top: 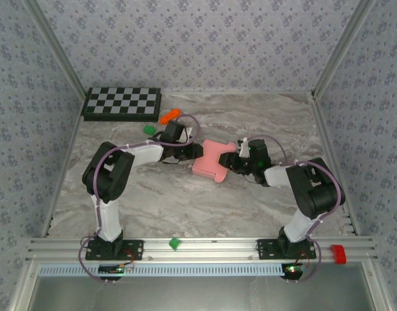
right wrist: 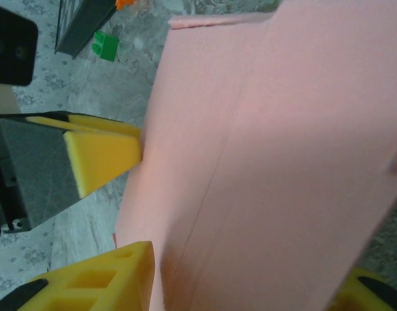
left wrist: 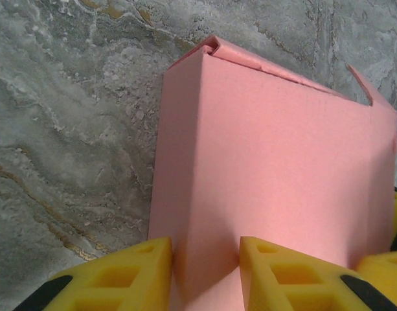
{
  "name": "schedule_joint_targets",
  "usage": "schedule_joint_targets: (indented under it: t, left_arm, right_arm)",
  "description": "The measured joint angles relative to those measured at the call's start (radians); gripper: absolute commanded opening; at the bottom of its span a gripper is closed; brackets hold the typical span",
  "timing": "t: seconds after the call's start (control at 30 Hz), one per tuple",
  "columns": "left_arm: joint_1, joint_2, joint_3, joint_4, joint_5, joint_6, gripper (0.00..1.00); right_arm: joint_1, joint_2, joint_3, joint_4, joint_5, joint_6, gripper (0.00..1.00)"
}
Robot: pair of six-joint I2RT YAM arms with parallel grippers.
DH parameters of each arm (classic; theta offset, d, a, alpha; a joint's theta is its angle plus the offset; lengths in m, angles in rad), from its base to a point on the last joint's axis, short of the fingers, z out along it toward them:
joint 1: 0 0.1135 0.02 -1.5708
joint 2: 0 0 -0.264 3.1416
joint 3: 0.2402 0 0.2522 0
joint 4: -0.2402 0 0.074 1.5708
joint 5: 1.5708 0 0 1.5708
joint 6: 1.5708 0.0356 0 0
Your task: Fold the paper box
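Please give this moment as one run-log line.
paper box: partly folded, between both grippers | left gripper: shut on its wall | right gripper: straddles it, grip unclear

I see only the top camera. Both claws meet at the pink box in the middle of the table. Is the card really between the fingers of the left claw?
Observer: Yes. In the left wrist view, the paper box fills the gap between the yellow fingers of the left claw.
Operator: And the other one?
Observer: In its own wrist view, the card lies between the fingers of the right claw. I cannot tell whether they press it.
Operator: Is the folding finished at the far side?
Observer: It seems not. In the left wrist view, a pointed flap sticks out free at the far right corner.
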Motion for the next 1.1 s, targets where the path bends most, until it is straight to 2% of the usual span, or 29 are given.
schedule_joint_targets:
  t: [0.27, 0.67, 1.1]
  left_arm:
    - [0.006, 0.006, 0.0, 0.038, 0.0, -0.022, 0.33]
    - [0.016, 0.02, 0.0, 0.074, 0.015, -0.048, 0.35]
    - [0.013, 0.045, -0.002, 0.104, 0.056, -0.08, 0.38]
  right_arm:
    - [0.029, -0.082, 0.061, -0.104, 0.037, -0.044, 0.44]
    - [0.055, -0.09, 0.146, -0.212, 0.061, -0.085, 0.44]
    - [0.079, -0.075, 0.251, -0.245, 0.063, -0.092, 0.44]
